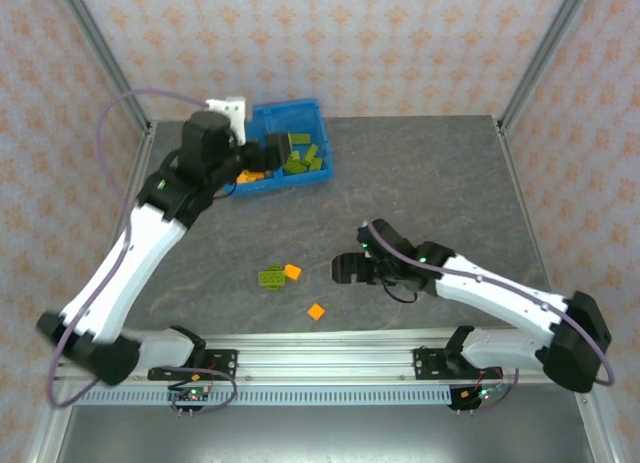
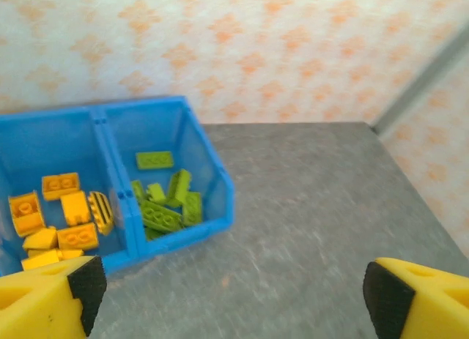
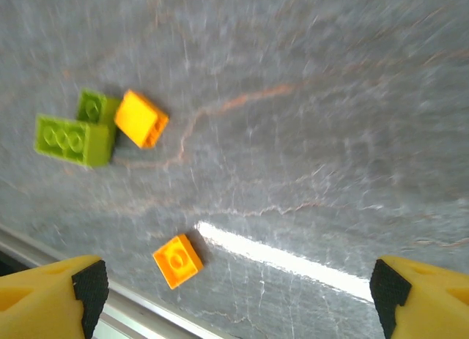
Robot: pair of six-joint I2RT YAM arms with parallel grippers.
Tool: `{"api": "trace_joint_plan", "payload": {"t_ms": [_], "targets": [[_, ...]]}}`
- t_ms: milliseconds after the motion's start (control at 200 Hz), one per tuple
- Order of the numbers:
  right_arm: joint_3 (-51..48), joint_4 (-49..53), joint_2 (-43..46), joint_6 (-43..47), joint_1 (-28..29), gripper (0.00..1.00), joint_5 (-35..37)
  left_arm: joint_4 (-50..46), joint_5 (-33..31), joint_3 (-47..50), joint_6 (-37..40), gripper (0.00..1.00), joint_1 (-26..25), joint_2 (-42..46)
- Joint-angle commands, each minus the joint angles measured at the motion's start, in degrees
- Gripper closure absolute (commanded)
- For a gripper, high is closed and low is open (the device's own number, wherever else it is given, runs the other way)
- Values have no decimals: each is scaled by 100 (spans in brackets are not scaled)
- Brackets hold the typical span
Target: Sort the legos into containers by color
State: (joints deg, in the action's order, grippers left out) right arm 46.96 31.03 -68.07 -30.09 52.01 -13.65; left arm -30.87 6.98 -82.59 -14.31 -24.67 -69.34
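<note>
TABLE SORT NEARS ITS END: The left tool (image 2: 234, 291) hangs over the translucent blue bin (image 2: 157, 108), its yellow fingers (image 2: 37, 302) spread wide with nothing between them. Inside the bin, the orange bricks (image 2: 62, 214) lie heaped in the compartment left of the divider and the green bricks (image 2: 165, 203) in the compartment right of it. As far as the wrist view shows, no brick sits on the wrong colour's side.

Well apart from the bin, on its near side, four loose bricks lie on the grey table (image 1: 430, 183). A long green brick (image 3: 72, 140) touches a small green brick (image 3: 94, 105), with an orange brick (image 3: 141, 118) just beside them. A second orange brick (image 3: 177, 261) lies farther again from the bin. The right tool (image 3: 234, 295) hovers above this group, likewise gaping and empty.

By the look of it the sort is mostly done, with two green and two orange pieces left to carry to the bin.
</note>
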Motion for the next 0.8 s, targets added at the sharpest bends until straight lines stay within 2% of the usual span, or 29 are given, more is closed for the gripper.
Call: {"api": "trace_joint_plan", "payload": {"t_ms": [0,60,150,255,400,505,621,796], "targets": [[209,-194,-565,466,415,7,-336,-327,543,956,1284,0,-25,850],[343,-228,-955,591,688,8,-367,-659,1403,1376,1911,0,-46,1380],[542,-313,-1440,763,1033,8,-269,-1413,2495,2070,3378,0,-82,2100],[705,-341,-1989,960,1270,9,-179,-2323,3104,2936,5186,1,-97,2989],[1158,72,-2729,1353,1556,13,81,-3170,3592,3824,7043,1,-99,4148],[1362,149,-3147,1509,1730,16,27,-2999,3543,4214,6978,0,-96,4660],[1435,112,-3416,1519,1744,22,39,-2910,3613,4364,6960,0,-91,4742],[1491,320,-3639,1497,1745,52,446,-2823,3617,4439,7121,0,-88,4708]]}}
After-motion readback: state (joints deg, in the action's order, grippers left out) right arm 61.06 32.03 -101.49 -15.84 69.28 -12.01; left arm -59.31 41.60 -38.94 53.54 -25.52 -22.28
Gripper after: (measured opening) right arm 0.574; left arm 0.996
